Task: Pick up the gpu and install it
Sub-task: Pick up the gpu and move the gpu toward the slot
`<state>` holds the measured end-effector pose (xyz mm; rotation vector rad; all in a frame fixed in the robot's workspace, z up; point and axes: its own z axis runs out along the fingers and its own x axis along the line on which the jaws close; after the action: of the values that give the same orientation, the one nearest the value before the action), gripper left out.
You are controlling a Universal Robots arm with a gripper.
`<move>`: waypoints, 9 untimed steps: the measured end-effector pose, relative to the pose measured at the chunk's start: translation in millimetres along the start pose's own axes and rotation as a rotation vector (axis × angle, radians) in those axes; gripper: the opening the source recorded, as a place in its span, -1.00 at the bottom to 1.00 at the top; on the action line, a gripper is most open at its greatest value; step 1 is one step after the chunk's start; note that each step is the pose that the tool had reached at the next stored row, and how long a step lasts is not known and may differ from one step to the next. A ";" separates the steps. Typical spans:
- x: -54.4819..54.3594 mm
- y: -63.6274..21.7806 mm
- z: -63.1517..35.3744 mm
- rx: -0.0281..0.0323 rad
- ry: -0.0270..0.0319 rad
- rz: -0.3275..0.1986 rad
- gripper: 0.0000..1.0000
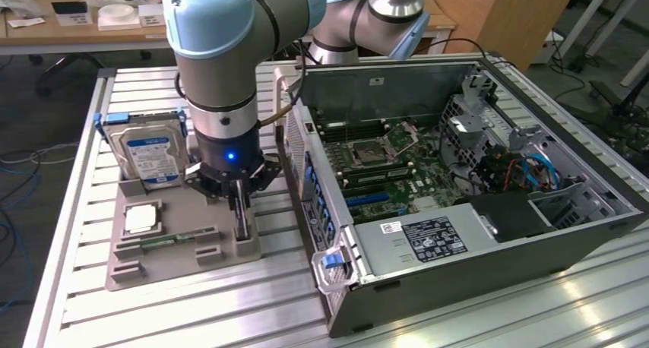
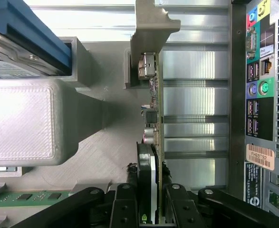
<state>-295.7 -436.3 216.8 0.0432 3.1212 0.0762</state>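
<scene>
**Grey tray (image 1: 167, 270): hand (image 1: 239, 210) clamped on gpu (image 1: 243, 232), card not yet out**

Exterior view, left to right:
- hard drive (image 1: 150, 152) upright in the tray on the counter (image 1: 152, 317)
- memory stick (image 1: 175, 242) standing on edge
- hand down over the gpu, which stands on edge in the tray's right slot
- open case (image 1: 457, 287) just beside the tray

Wrist view adds the grip. Fingers (image 2: 126, 209) press both faces of the edge-on card, and the bracket end sits in a grey post (image 2: 151, 33).

Exterior view adds the motherboard (image 1: 381, 173) inside the case.

Likely risks:
- an off-centre grip would tilt the card on lift
- the bracket could snag the post
- the case wall is near enough to clip
</scene>
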 end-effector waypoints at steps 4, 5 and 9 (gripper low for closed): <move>0.0 0.2 -4.7 -0.0005 0.0000 0.000 -0.44; -0.1 0.3 -6.4 -0.0005 0.0000 0.000 -0.44; -0.2 0.6 -12.5 -0.0007 -0.0002 0.000 -0.44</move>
<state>-295.7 -436.3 229.3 0.0433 3.1209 0.0774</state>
